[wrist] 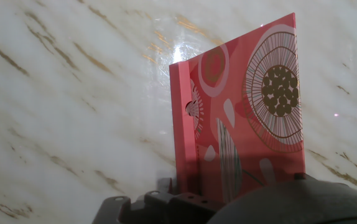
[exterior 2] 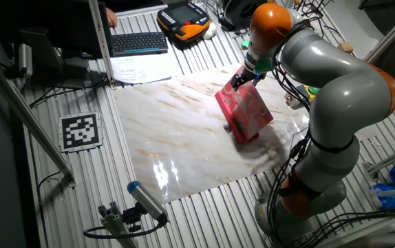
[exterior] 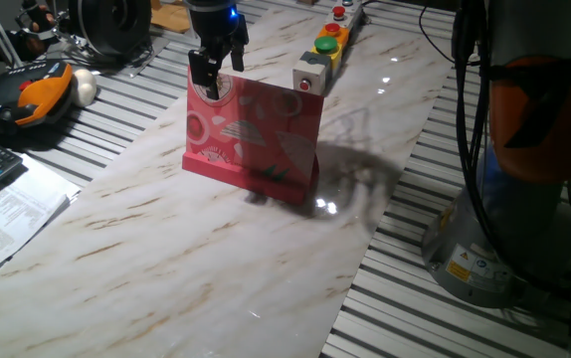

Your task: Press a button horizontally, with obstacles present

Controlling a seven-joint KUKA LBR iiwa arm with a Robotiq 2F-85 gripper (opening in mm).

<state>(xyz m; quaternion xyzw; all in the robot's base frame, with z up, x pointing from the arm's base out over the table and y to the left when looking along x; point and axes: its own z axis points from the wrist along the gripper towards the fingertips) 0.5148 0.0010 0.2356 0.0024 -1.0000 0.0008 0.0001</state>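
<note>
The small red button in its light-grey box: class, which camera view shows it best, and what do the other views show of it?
One fixed view shows it best: the button faces the camera just behind the pink card's top right corner. In the other fixed view the box and its button show to the right of the card, beside the arm and partly behind its cables. The hand view shows only card and tabletop.

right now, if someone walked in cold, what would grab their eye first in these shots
The upright pink card with flower and circle patterns, standing mid-table on the marble top, dominates. The gripper hangs just above its top edge at one end. Behind the card sits the small grey box with the red button, at the near end of a row of coloured buttons.
</note>
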